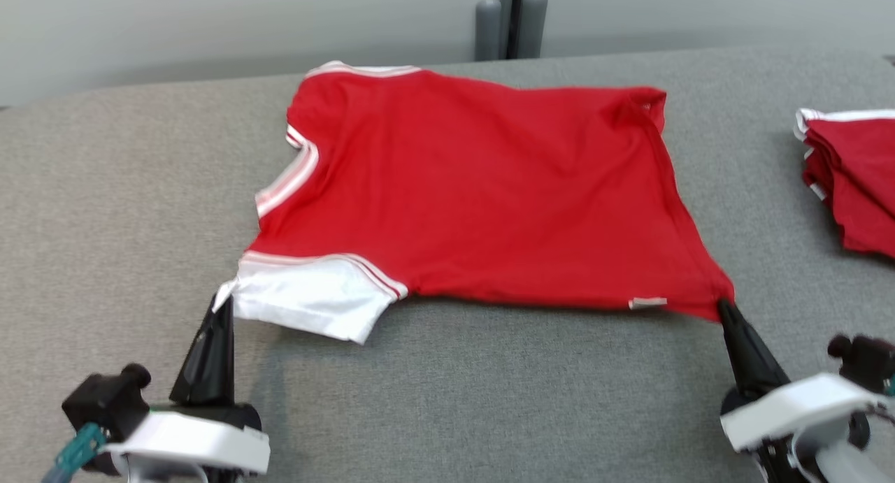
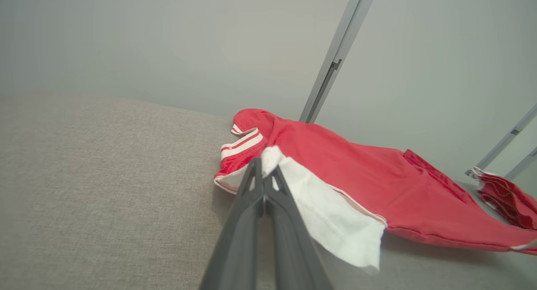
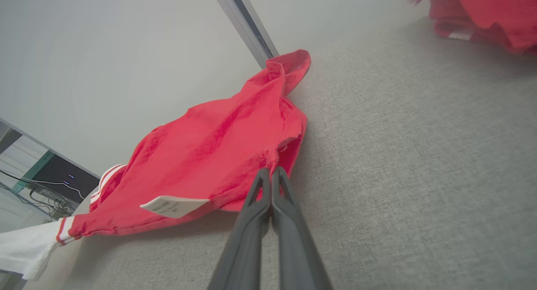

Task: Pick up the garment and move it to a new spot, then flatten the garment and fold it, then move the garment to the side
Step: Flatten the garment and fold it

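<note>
Soft, light garment [image 1: 475, 189] will likely sag; left end effector [image 1: 224, 305] is clenched on its sleeve tip, right end effector [image 1: 724, 310] grasps the hem corner.

The right gripper [image 3: 270, 172] pinches a corner of the red garment [image 3: 209, 151], lifted off the grey counter [image 3: 419, 155]; a white tag [image 3: 174, 206] hangs beside.

The red T-shirt [image 1: 482, 189] covers the middle of the grey cloth table [image 1: 105, 210]. Left of it and along the near edge the table is free. At the right a pile of red garments [image 1: 853, 182] narrows the passage. A grey post [image 1: 514, 18] stands behind the far edge.
</note>
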